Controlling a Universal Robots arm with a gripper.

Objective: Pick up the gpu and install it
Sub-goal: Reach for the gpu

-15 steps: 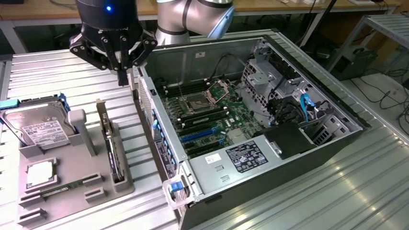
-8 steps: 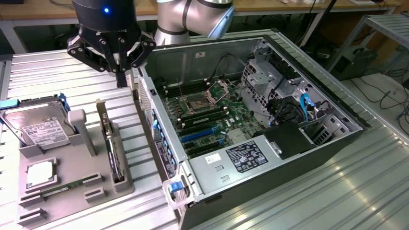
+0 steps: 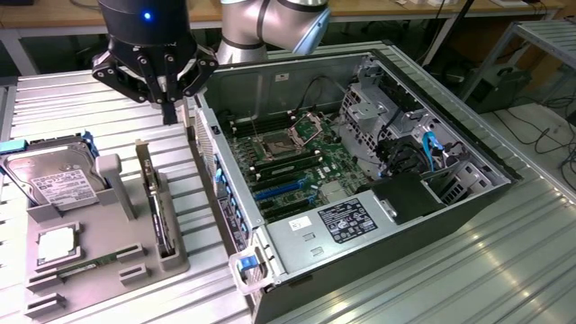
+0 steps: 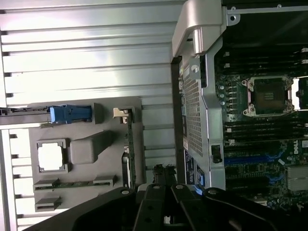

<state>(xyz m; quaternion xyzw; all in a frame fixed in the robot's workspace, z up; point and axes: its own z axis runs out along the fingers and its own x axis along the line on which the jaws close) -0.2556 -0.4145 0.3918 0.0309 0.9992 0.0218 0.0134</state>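
Black and thin, the gpu [image 3: 160, 216] stands on its long edge in a slot of the grey holder tray [image 3: 106, 226], at the lower left of the exterior view, with its silver bracket [image 3: 141, 154] at the upper end. Nothing grips it. The gripper [image 3: 169, 119] hangs above and just beyond the bracket end, at the upper left of the frame. Its fingers are pressed together on nothing, clear of the card.

On the same tray, further to the exterior view's left, sit the hard drive [image 3: 54, 181], a square processor [image 3: 56, 243] and a green memory stick [image 3: 90, 264]. Just to the right of the tray lies the open computer case [image 3: 301, 233]. Its near wall rises between the card and the motherboard [image 3: 297, 162].

From the side the gpu's face is barely readable. The wrist view looks straight down on it, so the gpu [image 4: 129, 144] is a narrow dark line. The gripper [image 4: 163, 170] is cut off at the frame's edge, close to the case wall [image 4: 195, 110]. The ribbed metal table [image 4: 86, 48] spreads around the tray [image 4: 109, 166].
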